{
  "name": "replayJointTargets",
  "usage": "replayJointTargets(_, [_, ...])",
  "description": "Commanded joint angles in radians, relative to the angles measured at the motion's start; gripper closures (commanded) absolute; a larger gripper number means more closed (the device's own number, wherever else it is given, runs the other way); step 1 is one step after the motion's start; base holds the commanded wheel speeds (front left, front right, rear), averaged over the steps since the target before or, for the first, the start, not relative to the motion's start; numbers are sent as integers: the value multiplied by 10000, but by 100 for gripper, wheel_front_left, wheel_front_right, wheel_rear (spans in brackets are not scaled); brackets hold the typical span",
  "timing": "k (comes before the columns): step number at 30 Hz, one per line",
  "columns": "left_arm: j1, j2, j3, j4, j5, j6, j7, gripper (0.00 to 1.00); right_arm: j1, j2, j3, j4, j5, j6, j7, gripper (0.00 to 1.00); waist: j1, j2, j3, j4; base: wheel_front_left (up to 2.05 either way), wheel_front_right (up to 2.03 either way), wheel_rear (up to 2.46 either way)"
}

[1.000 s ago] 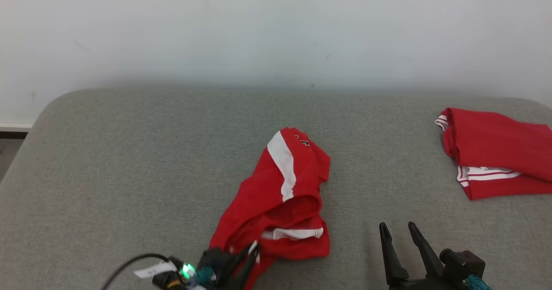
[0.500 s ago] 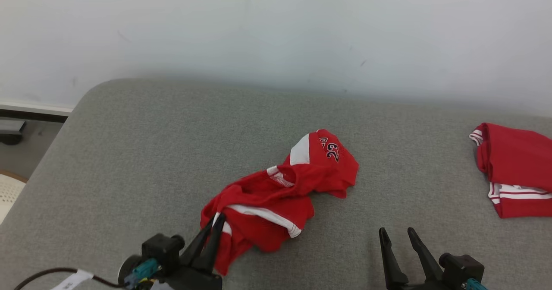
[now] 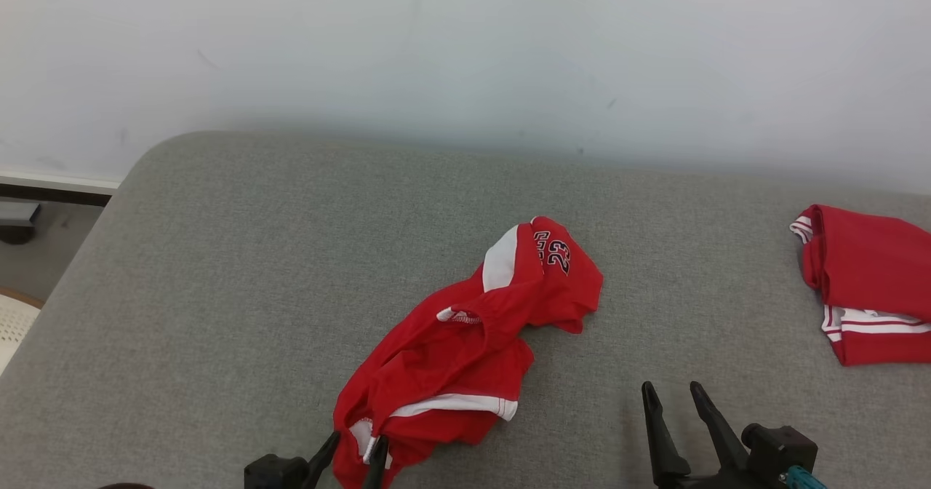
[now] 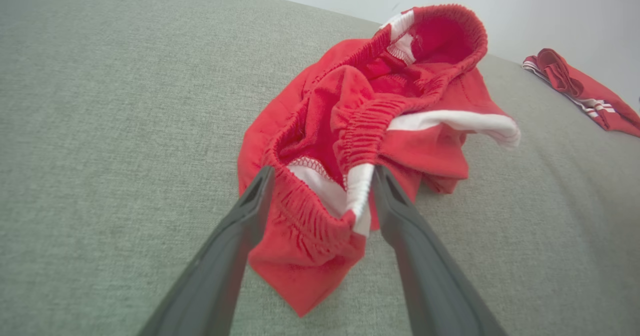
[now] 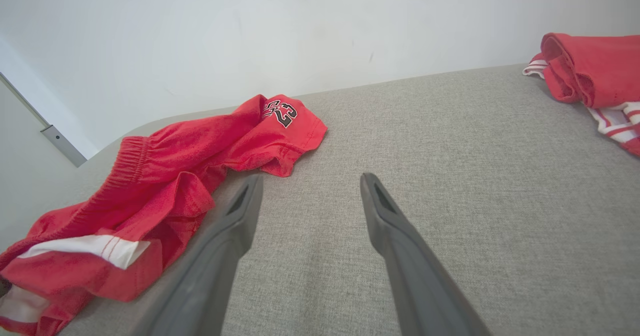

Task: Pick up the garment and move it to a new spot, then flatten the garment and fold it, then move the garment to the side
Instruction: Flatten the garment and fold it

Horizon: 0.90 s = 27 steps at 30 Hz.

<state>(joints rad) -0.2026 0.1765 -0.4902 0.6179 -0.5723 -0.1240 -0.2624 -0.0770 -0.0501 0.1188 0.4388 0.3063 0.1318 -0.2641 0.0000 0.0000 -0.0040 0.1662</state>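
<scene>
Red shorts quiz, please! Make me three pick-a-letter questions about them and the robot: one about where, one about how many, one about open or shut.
1. Where on the grey cushion does the folded red garment lie?
A) at the robot's right
B) at the robot's left
C) in the middle

2. How many red garments lie on the cushion?
A) one
B) two
C) four

3. How do the jaws of the left gripper stand?
A) pressed shut
B) apart, with the waistband of the crumpled shorts between them
C) apart, over bare cushion

Answers:
1 A: it sits at the right edge of the head view.
2 B: there are the crumpled shorts and the folded garment.
3 B: the left wrist view shows the elastic waistband lying between the spread jaws.
</scene>
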Motion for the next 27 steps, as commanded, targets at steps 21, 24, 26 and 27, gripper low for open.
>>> replayJointTargets(21, [1782, -370, 2092, -3397, 2046, 265, -21, 0, -950, -9, 2973, 1378, 2013, -17, -8, 0, 0, 0, -139, 844, 0, 0, 0])
replayJointTargets(24, [1886, -426, 2424, -3533, 2400, 266, -21, 0, -1265, -8, 3466, 1767, 2355, -17, -6, 0, 0, 0, -135, 950, 0, 0, 0])
replayJointTargets(26, [1943, -479, 2627, -3557, 2566, 246, -21, 0, -1483, -9, 3741, 2001, 2511, -17, -6, 0, 0, 0, -127, 1018, 0, 0, 0])
replayJointTargets(27, [1961, -508, 2700, -3550, 2608, 223, -21, 0, -1587, -11, 3842, 2112, 2597, -17, -6, 0, 0, 0, -124, 1064, 0, 0, 0])
